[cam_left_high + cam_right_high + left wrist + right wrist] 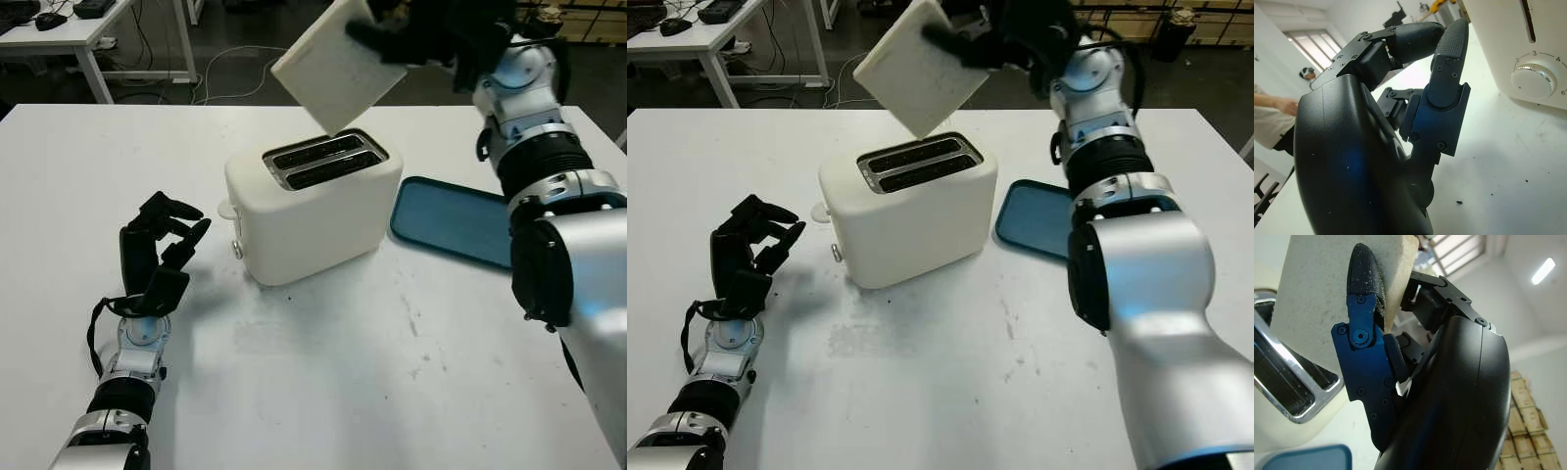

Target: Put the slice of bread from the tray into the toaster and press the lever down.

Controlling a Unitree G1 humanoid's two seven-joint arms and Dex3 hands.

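Note:
A white slice of bread [336, 65] hangs tilted in the air, its lowest corner just above the far slot of the white toaster [312, 208]. My right hand [411, 37] is shut on the slice's upper right edge, and a fingertip [1365, 271] presses on its face. The toaster stands mid-table with two dark slots [324, 161] and a small lever [226, 209] on its left end. The blue tray [454, 221] lies to the right of the toaster with nothing on it. My left hand [162, 245] is raised with curled fingers to the left of the toaster, holding nothing.
The toaster's dial [1533, 80] faces my left hand. A white table [323, 382] carries everything, with bare room in front. Desks [73, 34] and cables stand behind the far edge. A person [1273, 117] shows in the background of the left wrist view.

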